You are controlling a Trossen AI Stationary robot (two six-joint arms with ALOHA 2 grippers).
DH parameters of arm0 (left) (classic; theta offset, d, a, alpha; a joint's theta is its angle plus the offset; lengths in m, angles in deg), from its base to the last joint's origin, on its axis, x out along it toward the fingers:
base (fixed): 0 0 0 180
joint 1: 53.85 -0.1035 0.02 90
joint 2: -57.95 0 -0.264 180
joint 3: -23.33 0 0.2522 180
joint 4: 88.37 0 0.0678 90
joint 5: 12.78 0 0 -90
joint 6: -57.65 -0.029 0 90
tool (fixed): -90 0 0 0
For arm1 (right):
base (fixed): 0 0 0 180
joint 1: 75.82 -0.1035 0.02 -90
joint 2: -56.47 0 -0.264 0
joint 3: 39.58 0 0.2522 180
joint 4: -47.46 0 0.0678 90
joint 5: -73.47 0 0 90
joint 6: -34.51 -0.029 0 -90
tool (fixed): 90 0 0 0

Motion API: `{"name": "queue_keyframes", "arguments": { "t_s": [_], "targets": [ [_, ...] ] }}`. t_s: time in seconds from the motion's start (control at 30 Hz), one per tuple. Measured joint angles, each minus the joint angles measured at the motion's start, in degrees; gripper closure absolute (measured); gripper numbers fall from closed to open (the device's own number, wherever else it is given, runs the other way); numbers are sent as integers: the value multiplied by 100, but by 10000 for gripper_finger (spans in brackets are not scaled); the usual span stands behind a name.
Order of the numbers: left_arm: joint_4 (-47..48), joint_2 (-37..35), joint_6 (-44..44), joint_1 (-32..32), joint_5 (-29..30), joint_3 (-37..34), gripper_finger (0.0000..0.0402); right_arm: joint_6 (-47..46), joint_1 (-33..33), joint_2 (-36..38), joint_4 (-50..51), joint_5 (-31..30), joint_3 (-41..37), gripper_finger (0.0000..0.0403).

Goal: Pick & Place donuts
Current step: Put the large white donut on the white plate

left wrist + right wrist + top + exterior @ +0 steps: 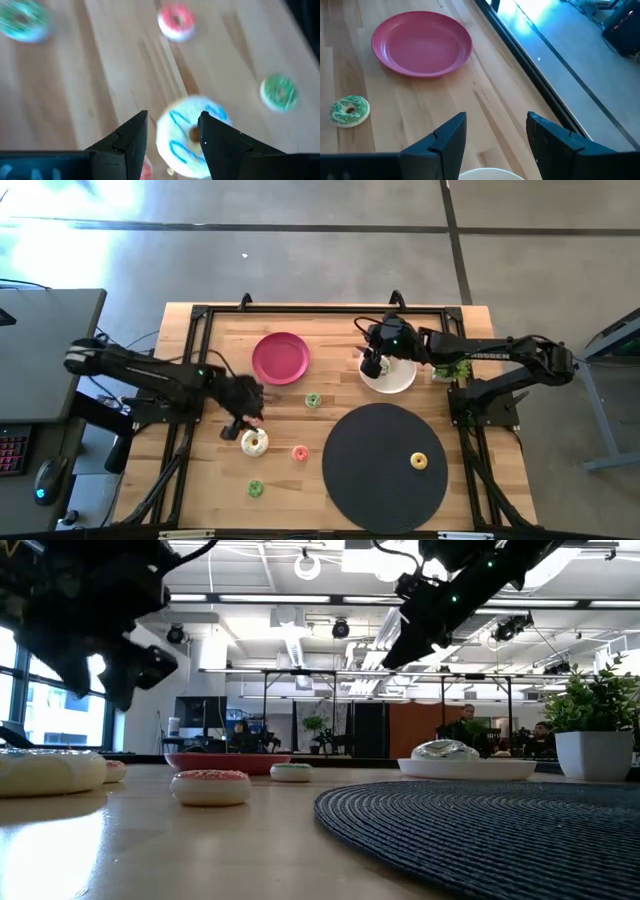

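Hovering gripper: the left gripper [243, 423] hung over the white-frosted donut [255, 443], on the side of the black disc [385, 467] facing the left arm.
Left fingers: apart, with nothing between them; in the left wrist view the white donut with blue stripes [190, 137] lay below the gap between the two dark fingers [131, 142], untouched.
Right gripper: the right gripper [373, 365] was poised above the white plate [400, 378], which sat just beyond the black disc's far edge.
Right fingers: spread, gripping nothing; the right wrist view showed bare wood between them and the rim of the white plate [487, 174] underneath.
Yellow donut: a small yellow ring [419, 461] rested on the black disc, toward its right-arm side.
Pink-orange donut: a small ring [300, 452] lay on the wood just beside the black disc, between it and the white-frosted donut.
Green donuts: one [313, 400] lay beyond the black disc's far-left edge, near the pink plate [281, 357]; another [255, 488] lay near the table's front edge, well apart from the disc.
Plant: a small potted plant [452, 369] stood just beside the white plate, beyond the disc's far right edge.
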Motion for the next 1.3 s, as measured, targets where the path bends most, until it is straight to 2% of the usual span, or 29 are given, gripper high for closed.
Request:
{"name": "queue_keyframes", "arguments": {
  "t_s": [0.2,0.43,0.6,0.7,0.83,0.97,1.07,1.17,1.3],
  "targets": [
    [37,814,317,551,603,2,234,-236,-83,0,-69,155,-69,208],
    [-191,1399,799,567,605,7,242,581,-107,-17,-162,1206,-79,208],
    [-402,1428,757,565,620,25,303,1905,-393,-17,-438,2344,-79,209],
    [-430,1383,760,565,658,283,351,2368,-736,-17,-719,2698,-79,209],
    [-358,1383,460,561,817,799,392,2755,-1245,-17,-1131,2716,-79,209],
    [-394,1384,72,328,1041,1407,387,3410,-1749,-66,-1254,2717,-79,209],
    [-493,1422,182,-124,1006,1858,377,4131,-2090,-275,-1265,2712,-79,209],
    [-731,1578,771,-694,639,2216,375,5254,-2381,-591,-1331,2453,-79,209],
    [-843,1883,1385,-1378,-337,2557,375,6350,-2663,-935,-1588,1297,-79,209]
  ]
}}
